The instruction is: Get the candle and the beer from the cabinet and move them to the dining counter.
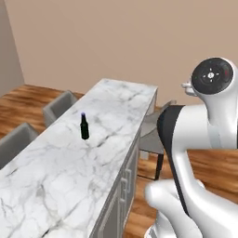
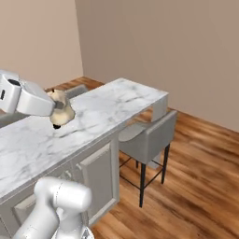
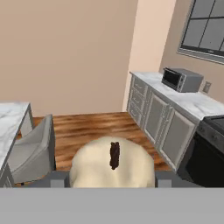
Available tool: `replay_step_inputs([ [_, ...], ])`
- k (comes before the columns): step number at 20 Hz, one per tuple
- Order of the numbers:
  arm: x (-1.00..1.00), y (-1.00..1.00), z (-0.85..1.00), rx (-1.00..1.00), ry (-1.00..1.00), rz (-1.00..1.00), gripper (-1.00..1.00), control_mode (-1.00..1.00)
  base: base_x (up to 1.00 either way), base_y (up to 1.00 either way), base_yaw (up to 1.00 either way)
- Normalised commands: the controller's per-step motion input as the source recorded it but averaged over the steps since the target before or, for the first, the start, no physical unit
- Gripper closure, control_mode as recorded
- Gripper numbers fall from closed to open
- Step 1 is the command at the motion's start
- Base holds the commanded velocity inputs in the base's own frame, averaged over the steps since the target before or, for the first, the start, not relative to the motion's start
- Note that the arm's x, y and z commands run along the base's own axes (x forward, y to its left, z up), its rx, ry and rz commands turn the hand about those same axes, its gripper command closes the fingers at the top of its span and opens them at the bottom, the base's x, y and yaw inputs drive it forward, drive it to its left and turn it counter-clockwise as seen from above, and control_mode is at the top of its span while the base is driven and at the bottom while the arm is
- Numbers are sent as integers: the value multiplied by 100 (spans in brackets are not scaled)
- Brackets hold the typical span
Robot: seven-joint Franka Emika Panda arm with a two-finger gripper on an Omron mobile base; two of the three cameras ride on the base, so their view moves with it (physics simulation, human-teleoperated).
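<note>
Grey chairs (image 2: 149, 135) lining marble dining counter (image 1: 107, 139); microwave (image 3: 181, 79) sitting on far worktop. Beer (image 1: 84, 126) standing upright on counter, neck pointing up, nothing crowding it. Candle (image 2: 61, 108) being held over floor beside counter, wick end facing hand camera. Gripper (image 2: 58, 114) clamping partly closed on candle, arm held short of counter.
</note>
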Motion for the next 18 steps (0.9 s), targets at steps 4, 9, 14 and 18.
replay_step_inputs([
  [4,0,0,0,0,0,0,100,100,-16,54,49],
  [9,0,0,0,0,0,0,100,100,-12,56,49],
  [14,0,0,0,0,0,0,100,100,-11,56,47],
  [18,0,0,0,0,0,0,100,100,-9,58,48],
])
